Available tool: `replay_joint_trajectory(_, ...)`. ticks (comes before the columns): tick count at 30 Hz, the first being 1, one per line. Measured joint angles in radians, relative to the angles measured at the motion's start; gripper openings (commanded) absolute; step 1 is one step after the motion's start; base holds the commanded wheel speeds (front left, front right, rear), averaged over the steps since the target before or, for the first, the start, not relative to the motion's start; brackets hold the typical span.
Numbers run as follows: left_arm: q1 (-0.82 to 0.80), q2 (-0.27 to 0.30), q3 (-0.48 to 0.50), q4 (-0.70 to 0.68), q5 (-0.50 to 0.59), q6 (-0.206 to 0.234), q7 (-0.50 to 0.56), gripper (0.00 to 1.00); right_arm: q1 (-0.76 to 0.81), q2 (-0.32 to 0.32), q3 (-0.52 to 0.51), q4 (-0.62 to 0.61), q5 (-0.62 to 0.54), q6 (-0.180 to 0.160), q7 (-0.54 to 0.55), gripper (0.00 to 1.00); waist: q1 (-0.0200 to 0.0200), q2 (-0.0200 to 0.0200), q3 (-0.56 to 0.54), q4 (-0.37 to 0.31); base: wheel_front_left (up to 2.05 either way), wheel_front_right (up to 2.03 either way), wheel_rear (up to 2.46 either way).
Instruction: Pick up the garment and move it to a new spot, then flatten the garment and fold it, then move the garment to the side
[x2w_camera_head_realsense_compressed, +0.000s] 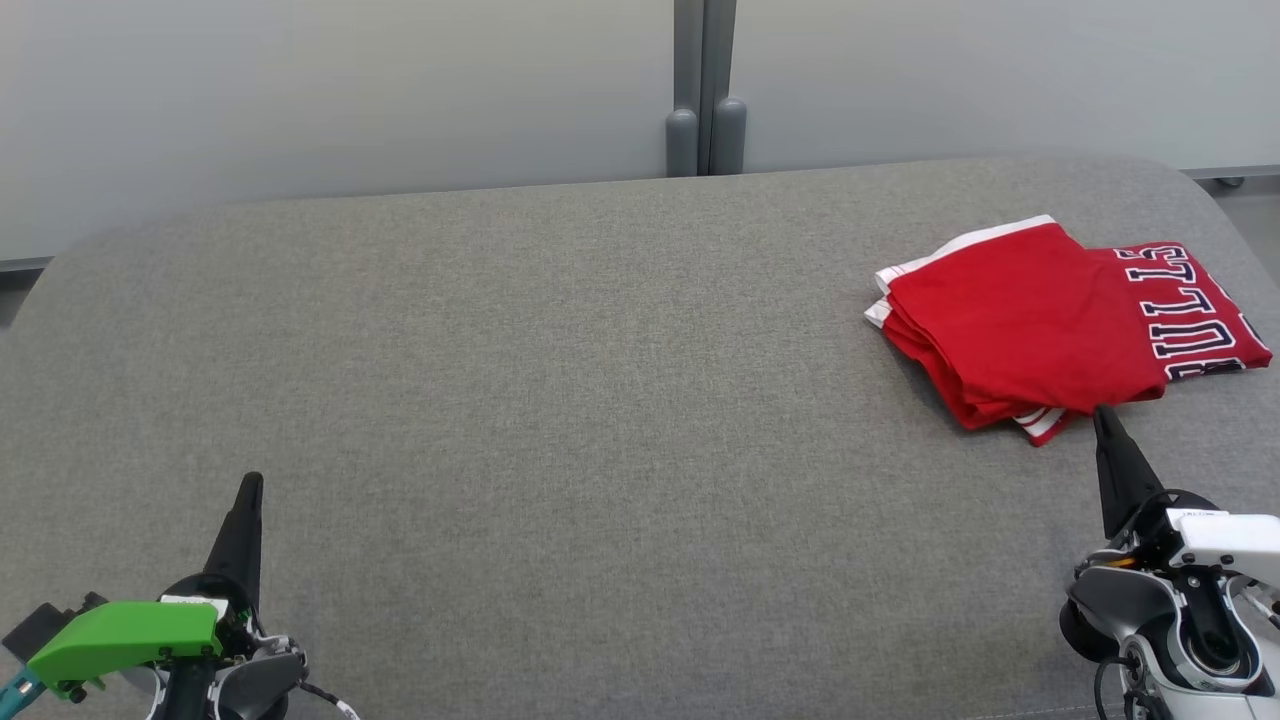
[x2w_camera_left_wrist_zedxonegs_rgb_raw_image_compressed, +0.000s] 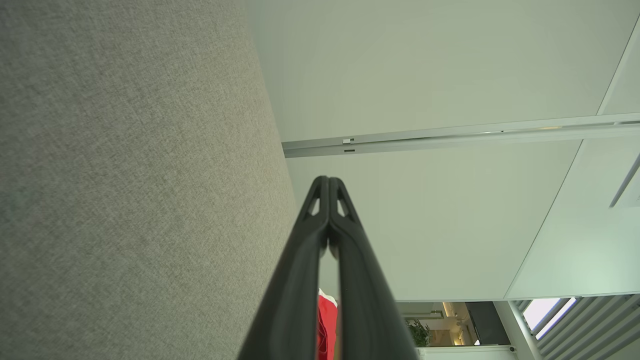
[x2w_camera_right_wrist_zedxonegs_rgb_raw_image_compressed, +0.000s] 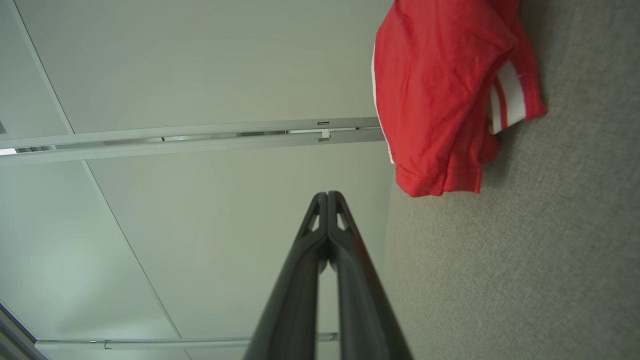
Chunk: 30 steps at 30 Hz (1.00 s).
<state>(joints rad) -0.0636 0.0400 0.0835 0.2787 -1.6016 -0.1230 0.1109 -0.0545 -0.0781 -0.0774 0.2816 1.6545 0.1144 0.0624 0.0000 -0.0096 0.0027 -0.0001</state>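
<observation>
- Task obj: red jersey (x2w_camera_head_realsense_compressed: 1040, 330), white trim, dark-outlined lettering part-readable. Lies folded in a compact stack on the grey fabric surface (x2w_camera_head_realsense_compressed: 560, 400), far R side, near the R edge.
- Fold: several layers stacked, edges roughly aligned. Lettered panel sticks out to the R from under the plain red top layer. One striped white hem pokes out at the near corner.
- L gripper (x2w_camera_head_realsense_compressed: 252, 484): fingers pressed together, nothing between them. Sits low at near-L of the surface, well apart from the jersey. Green housing (x2w_camera_head_realsense_compressed: 125, 635) on its wrist.
- R gripper (x2w_camera_head_realsense_compressed: 1101, 412): also closed tip-to-tip, holding nothing. Tip is near the jersey's near corner. R wrist view shows bare fabric between tip and cloth, so apart, not touching.
- Why so placed (judgement): jersey parked at the side fits the last step, move to the side. Folding looks done. Grippers low, one per side, pointing fwd = looks like a rest pose.
- Progress est.: at or v. near the end. Nothing held, nothing mid-fold.
- Risk, if more moves are needed: R tip is close to the loose hem and could snag it & spoil the stack.
- Bkgd: pale wall panels (x2w_camera_head_realsense_compressed: 350, 90), grey post (x2w_camera_head_realsense_compressed: 705, 120) behind the surface.
</observation>
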Motion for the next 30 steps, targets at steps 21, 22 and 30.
replay_joint_trajectory(21, 0.000, 0.000, 0.000, -0.001, 0.000, 0.000, 0.000, 0.00, 0.000, 0.002, -0.002, -0.001, 0.000, 0.000, 0.000, 0.00, 0.0000, 0.0000, 0.000, 0.000, 0.00, 0.00, 0.00)
replay_joint_trajectory(22, 0.000, 0.000, 0.000, -0.001, 0.000, 0.000, 0.000, 0.00, 0.000, 0.002, -0.002, -0.001, 0.000, 0.000, 0.000, 0.00, 0.0000, 0.0000, 0.000, 0.000, 0.00, 0.00, 0.00)
replay_joint_trajectory(30, 0.000, 0.000, 0.000, -0.001, 0.000, 0.000, 0.000, 0.00, 0.000, 0.003, -0.003, -0.001, 0.000, 0.000, 0.000, 0.00, 0.0000, 0.0000, 0.000, 0.000, 0.00, 0.00, 0.00)
